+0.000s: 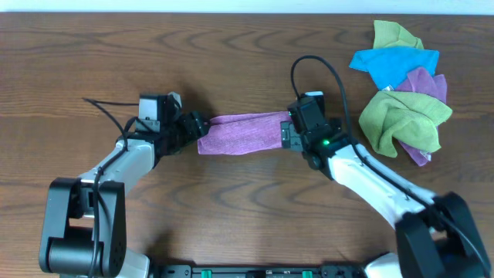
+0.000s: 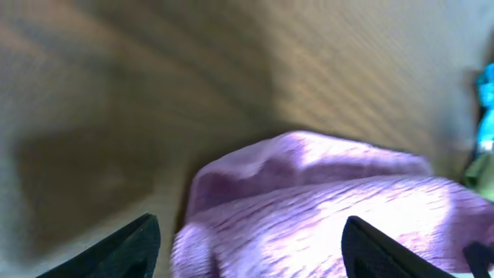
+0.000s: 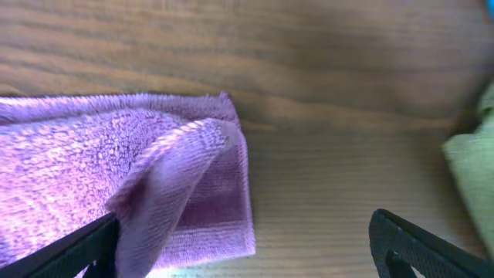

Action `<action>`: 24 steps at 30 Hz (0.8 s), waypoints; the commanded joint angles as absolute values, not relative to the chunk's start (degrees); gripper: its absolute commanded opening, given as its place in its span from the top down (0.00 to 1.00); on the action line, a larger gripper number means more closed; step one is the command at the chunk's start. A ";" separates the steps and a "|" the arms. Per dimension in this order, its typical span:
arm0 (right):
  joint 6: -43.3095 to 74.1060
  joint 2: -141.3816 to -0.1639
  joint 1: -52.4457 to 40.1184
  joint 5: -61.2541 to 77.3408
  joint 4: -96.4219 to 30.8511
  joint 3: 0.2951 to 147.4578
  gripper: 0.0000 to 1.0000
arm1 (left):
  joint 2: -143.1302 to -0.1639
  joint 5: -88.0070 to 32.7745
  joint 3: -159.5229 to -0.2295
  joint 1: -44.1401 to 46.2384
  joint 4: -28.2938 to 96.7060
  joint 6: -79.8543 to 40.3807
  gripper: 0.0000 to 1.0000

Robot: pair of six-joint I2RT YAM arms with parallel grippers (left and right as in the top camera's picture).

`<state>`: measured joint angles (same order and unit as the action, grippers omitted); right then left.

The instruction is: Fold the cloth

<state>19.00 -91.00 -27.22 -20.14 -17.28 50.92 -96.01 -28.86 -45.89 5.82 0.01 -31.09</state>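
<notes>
Two sets of jaws flank the cloth (image 1: 243, 133), a folded strip lying on the desk (image 1: 231, 46) midway between its left and right edges. My left jaws stand spread around its left end; my right jaws, spread too, sit at its right end. Other cloths (image 1: 401, 85) bunch near the far right corner.

no readable text, no labels, no brand marks, no numbers, no signs in any of the three views
</notes>
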 commanded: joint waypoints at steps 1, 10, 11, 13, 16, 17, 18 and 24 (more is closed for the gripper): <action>20.40 -87.15 -26.89 -22.33 -18.79 51.00 0.01 | -95.42 -31.40 -48.49 5.61 0.30 -29.54 0.31; 27.05 -84.84 -25.04 -23.49 -28.25 51.00 0.01 | -94.56 -35.40 -54.08 5.65 4.69 -28.73 0.94; 28.97 -84.73 -24.80 -21.93 -29.10 51.00 0.01 | -94.56 -35.70 -54.41 5.74 4.58 -29.10 0.94; 31.46 -84.62 -24.05 -16.95 -29.41 51.00 0.01 | -94.56 -35.62 -54.50 6.37 4.47 -30.00 0.94; 35.94 -84.58 -22.33 -9.61 -29.32 51.00 0.01 | -94.61 -34.63 -54.50 8.05 5.63 -29.76 0.94; 37.39 -84.58 -21.61 -7.66 -29.30 51.00 0.01 | -94.63 -33.34 -54.50 8.82 6.48 -29.61 0.94; 38.24 -84.58 -20.91 -6.07 -29.12 51.00 0.01 | -94.76 -32.14 -54.50 9.56 7.18 -29.50 0.94; 38.79 -84.58 -16.95 0.75 -27.66 50.98 0.01 | -96.03 -26.79 -54.50 14.31 9.54 -27.33 0.94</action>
